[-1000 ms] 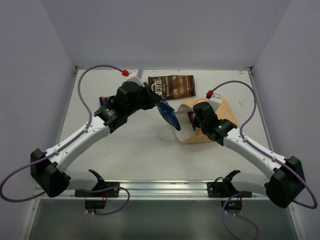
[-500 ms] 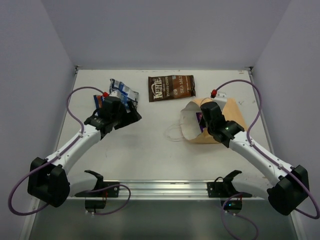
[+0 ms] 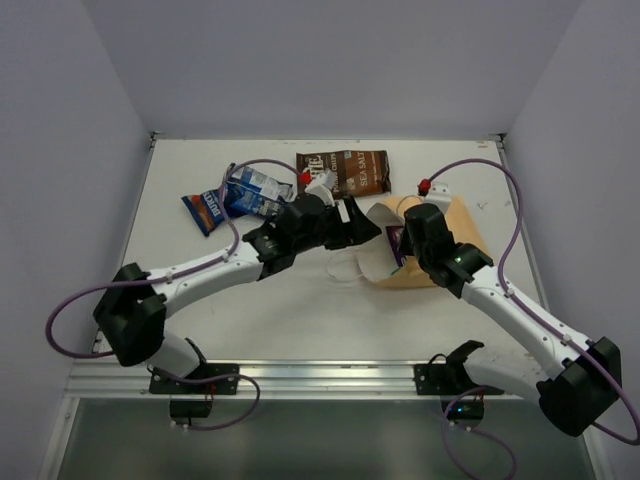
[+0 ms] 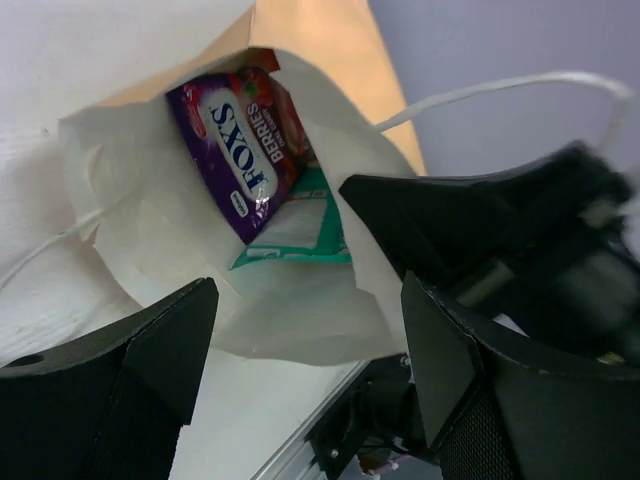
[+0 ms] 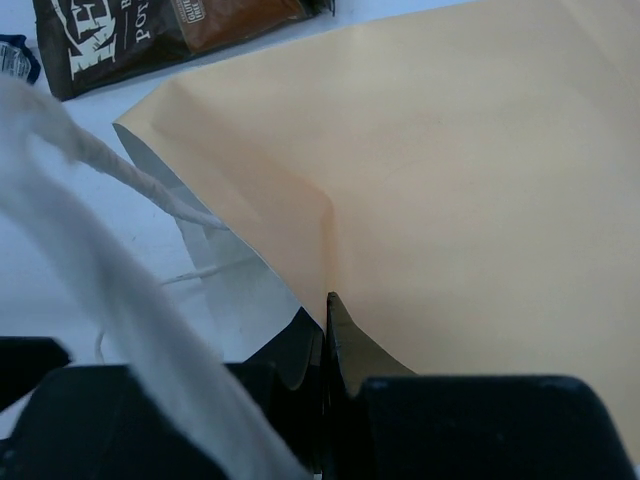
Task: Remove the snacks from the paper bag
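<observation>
The tan paper bag [image 3: 455, 225] lies on its side at the right, mouth facing left. Inside it [image 4: 300, 300] lie a purple packet [image 4: 240, 140] and, under it, a teal packet [image 4: 295, 225]. My left gripper [image 3: 360, 228] is open and empty just outside the mouth, its fingers [image 4: 120, 370] spread wide. My right gripper [image 3: 403, 250] is shut on the bag's upper edge [image 5: 480, 180], holding the mouth up. The brown chip bag [image 3: 345, 172] lies flat at the back. Two blue packets [image 3: 255, 192] [image 3: 205, 208] lie at the back left.
The bag's white string handles [image 3: 340, 268] loop out onto the table in front of its mouth; one [image 5: 100, 250] crosses the right wrist view. Side walls flank the table. A metal rail [image 3: 320, 375] runs along the near edge. The right arm's body [image 4: 520, 240] stands beside the bag mouth.
My left gripper carried a blue packet from the bag to the back left, let it go there, opened, and swung back to the bag mouth. The right gripper kept its hold.
</observation>
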`<action>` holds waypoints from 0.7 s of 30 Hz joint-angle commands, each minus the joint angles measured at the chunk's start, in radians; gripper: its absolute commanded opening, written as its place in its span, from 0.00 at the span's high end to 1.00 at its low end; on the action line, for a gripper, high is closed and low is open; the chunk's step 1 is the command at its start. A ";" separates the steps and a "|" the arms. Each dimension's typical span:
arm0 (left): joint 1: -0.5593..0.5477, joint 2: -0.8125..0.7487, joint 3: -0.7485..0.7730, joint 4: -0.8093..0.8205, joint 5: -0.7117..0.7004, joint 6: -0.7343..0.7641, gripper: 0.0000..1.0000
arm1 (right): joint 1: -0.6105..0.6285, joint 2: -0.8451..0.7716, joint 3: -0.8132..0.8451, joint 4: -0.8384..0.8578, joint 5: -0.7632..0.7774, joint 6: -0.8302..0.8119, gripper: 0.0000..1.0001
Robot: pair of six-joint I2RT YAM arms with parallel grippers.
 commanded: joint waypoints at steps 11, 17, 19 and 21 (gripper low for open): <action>-0.074 0.346 0.035 0.271 -0.116 -0.099 0.19 | -0.001 -0.041 0.075 0.023 -0.150 0.120 1.00; -0.082 0.443 0.090 0.274 -0.145 -0.095 0.21 | -0.002 -0.056 0.069 0.035 -0.219 0.144 1.00; -0.082 0.477 0.119 0.263 -0.148 -0.092 0.22 | -0.001 -0.060 0.068 0.038 -0.240 0.143 1.00; -0.085 0.494 0.133 0.262 -0.154 -0.090 0.25 | -0.001 -0.062 0.068 0.039 -0.265 0.144 1.00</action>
